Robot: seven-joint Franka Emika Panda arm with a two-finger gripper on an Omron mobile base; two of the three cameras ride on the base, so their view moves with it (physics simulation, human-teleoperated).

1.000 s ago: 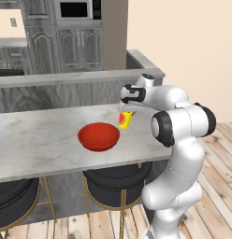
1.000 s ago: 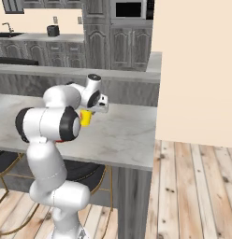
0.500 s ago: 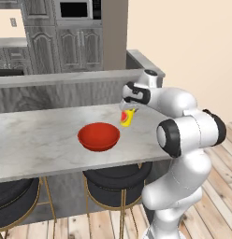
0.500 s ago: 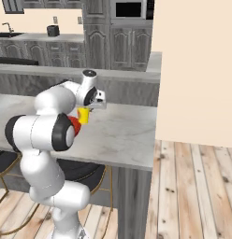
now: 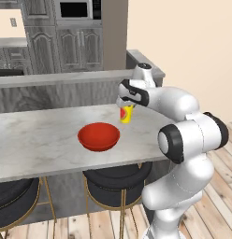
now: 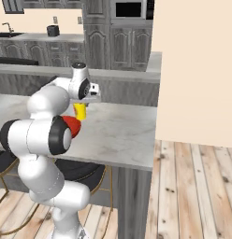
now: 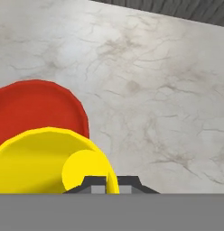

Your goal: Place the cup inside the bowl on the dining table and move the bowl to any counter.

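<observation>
Left base view: the arm has swung since a second ago. Its elbow now sits slightly lower and further right, and the claw (image 5: 127, 108) has carried the cup (image 5: 126, 114) a little further from the camera. The claw is shut on the cup's rim and holds it upright above the marble surface (image 5: 38, 135) of the dining table, up and to the right of the bowl (image 5: 98, 137). The bowl rests in the same spot on the surface as before, with nothing in it. Two dark stools (image 5: 115, 179) with gold legs stand under the near edge. A microwave (image 5: 74, 9) is set into the grey cabinets behind; no writing on it can be read.

Right base view: the forearm has moved left compared with a second ago, and the big white joint now hides most of the bowl (image 6: 73, 126), leaving a red sliver. The cup (image 6: 80, 111) hangs from the closed claw (image 6: 82, 103) just right of that sliver, over the table surface (image 6: 122, 128). Far back, the counter (image 6: 31, 37) carries a tap and a small dark object. No labels are legible.

Hand view: the cup (image 7: 41, 160) takes up the lower left, its yellow rim pinched between the fingertips (image 7: 93, 184). The bowl (image 7: 32, 108) lies beyond it, on veined marble (image 7: 159, 90).
</observation>
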